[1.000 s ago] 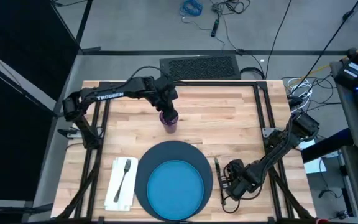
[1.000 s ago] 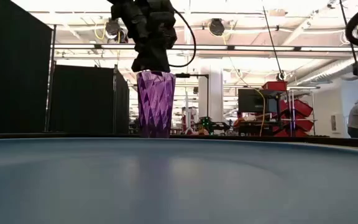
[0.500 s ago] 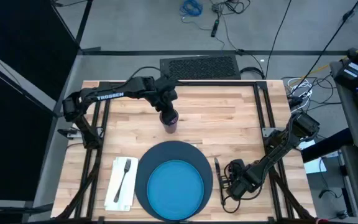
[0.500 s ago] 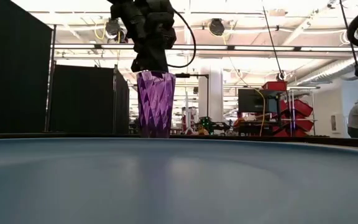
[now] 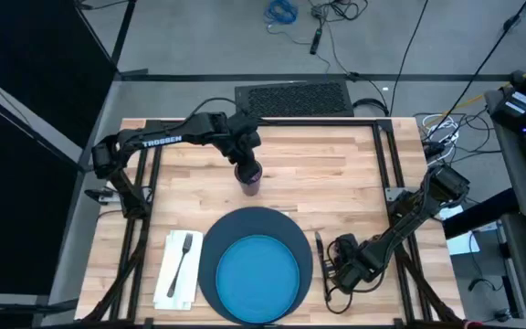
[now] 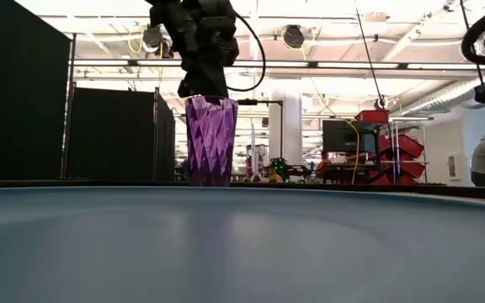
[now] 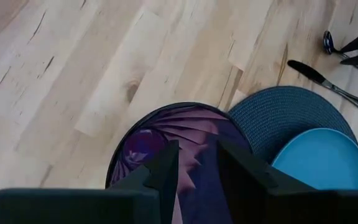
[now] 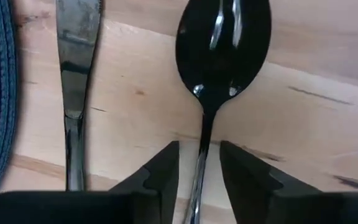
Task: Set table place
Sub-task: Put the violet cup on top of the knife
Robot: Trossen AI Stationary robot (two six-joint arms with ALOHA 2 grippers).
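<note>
Napkin [image 5: 176, 269]: white, lying on the desk left of the mat, with the fork [image 5: 184, 259] resting on it.
Left gripper [image 5: 244, 162]: over the purple cup [image 5: 249, 178], both fingers inside the rim's outline, standing apart with no wall between them; the cup stands upright on the desk behind the mat.
Mat [image 5: 256, 219]: dark navy, round, near the front edge, carrying the bright blue plate [image 5: 258, 271].
Knife [image 8: 76, 81]: just beside the mat's right edge.
Spoon [image 8: 221, 50]: beside the knife, handle running between the right gripper's [image 8: 199, 163] fingers, which stand slightly apart around it.
Step in hand: judged to be the cup placement; fingers should part fully, then rise straight up so the rim is not dragged.
Desk [image 5: 336, 164]: pale wooden planks in a black frame.
Room: cables on the floor behind; shelving and a person far right in the low view.
</note>
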